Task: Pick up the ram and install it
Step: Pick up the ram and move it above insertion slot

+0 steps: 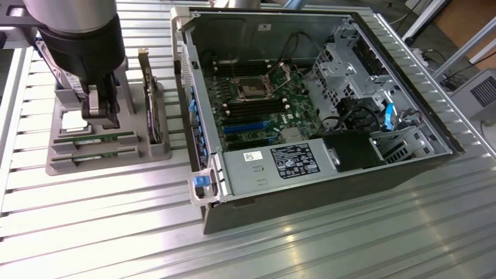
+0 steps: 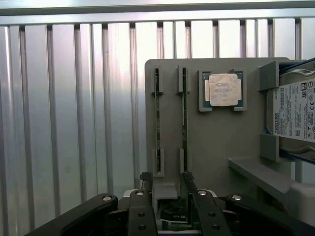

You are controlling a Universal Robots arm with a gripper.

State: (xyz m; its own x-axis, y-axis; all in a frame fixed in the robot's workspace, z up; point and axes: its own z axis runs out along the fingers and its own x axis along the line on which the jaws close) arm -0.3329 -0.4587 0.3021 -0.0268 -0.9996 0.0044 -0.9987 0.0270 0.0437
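Two slim green ram sticks stand on edge in parallel slots of a grey holder (image 2: 216,142): one ram stick (image 2: 157,123) and a second ram stick (image 2: 184,118) beside it. In the exterior view they lie at the holder's near end, the ram sticks (image 1: 94,138) one behind the other. My gripper (image 2: 166,189) hangs just above one end of the sticks, open, its black fingers (image 2: 142,201) spread about as wide as the two slots and holding nothing. In the exterior view the gripper (image 1: 103,116) is low over the holder (image 1: 54,165).
The holder also carries a square silver CPU (image 2: 225,89), a hard drive (image 2: 295,113) and an upright expansion card (image 1: 147,87). An open computer case (image 1: 310,180) with its motherboard (image 1: 259,102) exposed stands at the exterior view's right of the holder on a ribbed metal table (image 1: 93,232).
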